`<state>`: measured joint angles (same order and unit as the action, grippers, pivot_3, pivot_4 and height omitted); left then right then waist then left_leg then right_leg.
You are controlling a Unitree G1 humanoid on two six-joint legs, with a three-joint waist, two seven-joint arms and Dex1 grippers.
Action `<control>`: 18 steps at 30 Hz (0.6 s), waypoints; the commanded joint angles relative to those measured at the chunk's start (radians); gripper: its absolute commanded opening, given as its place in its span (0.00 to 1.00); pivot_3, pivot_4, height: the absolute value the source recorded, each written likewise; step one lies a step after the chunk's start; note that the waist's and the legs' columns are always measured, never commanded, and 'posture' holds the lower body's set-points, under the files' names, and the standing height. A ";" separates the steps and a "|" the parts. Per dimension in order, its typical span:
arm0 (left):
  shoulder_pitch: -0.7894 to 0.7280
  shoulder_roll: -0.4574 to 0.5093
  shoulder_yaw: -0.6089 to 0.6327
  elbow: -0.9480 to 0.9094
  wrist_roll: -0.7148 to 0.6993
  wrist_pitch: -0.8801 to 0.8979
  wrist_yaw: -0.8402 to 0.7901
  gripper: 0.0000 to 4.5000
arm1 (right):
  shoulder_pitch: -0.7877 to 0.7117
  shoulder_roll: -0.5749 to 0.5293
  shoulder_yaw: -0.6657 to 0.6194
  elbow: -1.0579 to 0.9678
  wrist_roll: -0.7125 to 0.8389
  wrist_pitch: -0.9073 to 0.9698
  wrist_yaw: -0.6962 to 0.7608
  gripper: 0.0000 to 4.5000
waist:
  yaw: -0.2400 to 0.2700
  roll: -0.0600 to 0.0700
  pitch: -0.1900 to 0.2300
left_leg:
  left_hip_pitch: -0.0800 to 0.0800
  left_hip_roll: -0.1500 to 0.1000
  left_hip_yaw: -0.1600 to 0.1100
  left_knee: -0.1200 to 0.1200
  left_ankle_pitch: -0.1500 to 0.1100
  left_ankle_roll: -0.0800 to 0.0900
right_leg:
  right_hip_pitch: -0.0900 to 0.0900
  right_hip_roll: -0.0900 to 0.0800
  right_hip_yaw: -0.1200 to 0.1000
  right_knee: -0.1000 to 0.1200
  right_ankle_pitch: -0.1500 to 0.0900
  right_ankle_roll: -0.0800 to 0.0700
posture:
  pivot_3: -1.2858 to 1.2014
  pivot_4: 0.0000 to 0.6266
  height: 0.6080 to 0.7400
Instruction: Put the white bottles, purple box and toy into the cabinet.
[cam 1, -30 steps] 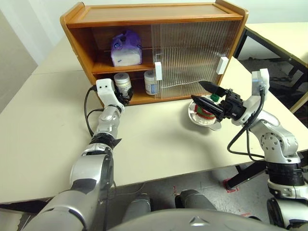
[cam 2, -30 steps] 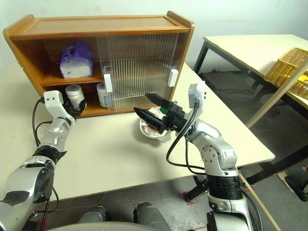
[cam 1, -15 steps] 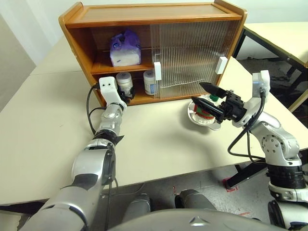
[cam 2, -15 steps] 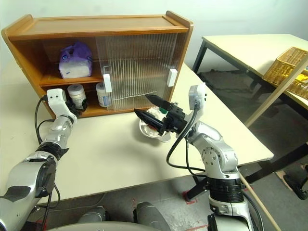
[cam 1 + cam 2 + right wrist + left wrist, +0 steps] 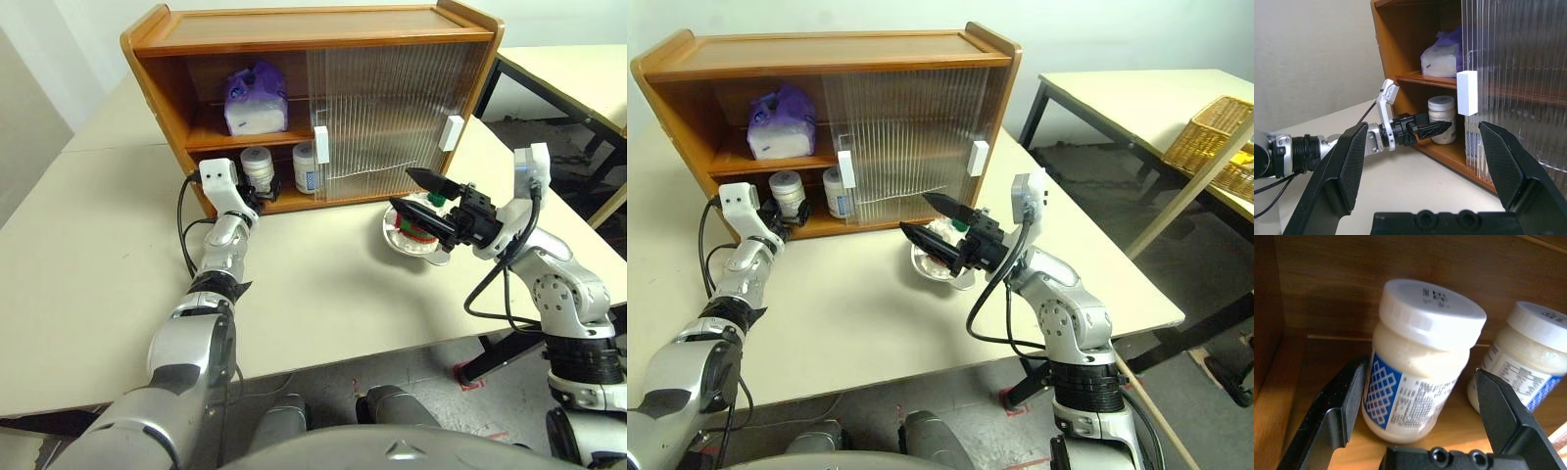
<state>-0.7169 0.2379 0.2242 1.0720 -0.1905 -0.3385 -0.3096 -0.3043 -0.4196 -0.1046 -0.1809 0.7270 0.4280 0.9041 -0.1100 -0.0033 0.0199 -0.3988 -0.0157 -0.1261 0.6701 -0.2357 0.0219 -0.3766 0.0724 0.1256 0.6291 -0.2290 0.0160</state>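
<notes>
The cabinet (image 5: 294,39) stands at the back of the table with its left half uncovered. On its upper shelf lies the purple box (image 5: 257,98). Two white bottles (image 5: 257,163) (image 5: 305,166) stand upright on the lower shelf. My left gripper (image 5: 260,196) reaches level into that shelf, open, its fingers on either side of the left bottle (image 5: 1422,377). The other bottle (image 5: 1528,357) stands beside it. The toy (image 5: 419,227) sits in a white bowl (image 5: 411,247) in front of the cabinet. My right gripper (image 5: 402,186) hangs open just above the toy, holding nothing.
Ribbed sliding doors (image 5: 392,108) with white handles cover the cabinet's middle and right. A second table with a wicker basket (image 5: 1215,137) stands to the right, across a gap. Bare tabletop lies in front of the cabinet and to its left.
My left gripper has opened off the left white bottle, which now stands free on the lower shelf. The right arm has kept still.
</notes>
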 commanded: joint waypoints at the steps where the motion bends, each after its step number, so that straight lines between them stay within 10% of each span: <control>1: 0.017 0.001 0.005 -0.050 -0.007 0.021 -0.011 0.99 | -0.005 -0.007 0.007 0.007 -0.002 0.011 0.009 1.00 | 0.002 0.000 0.000 | 0.000 0.000 0.000 0.000 0.000 0.000 | 0.000 0.000 0.000 0.000 0.000 0.000 | 0.46 0.05 1.00; 18: 0.228 0.042 -0.029 -0.463 -0.013 0.209 -0.047 0.99 | -0.024 0.002 0.012 0.025 -0.005 0.008 0.012 1.00 | 0.010 -0.001 0.001 | 0.000 0.000 0.000 -0.002 0.000 -0.001 | -0.001 0.000 0.000 -0.001 -0.001 -0.001 | 0.46 0.05 1.00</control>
<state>-0.5029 0.2701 0.2098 0.6650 -0.2037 -0.1667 -0.3475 -0.3155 -0.4147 -0.0979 -0.1619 0.7270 0.4287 0.9144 -0.1003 -0.0042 0.0207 -0.3987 -0.0152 -0.1261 0.6676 -0.2358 0.0211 -0.3776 0.0723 0.1255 0.6282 -0.2298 0.0146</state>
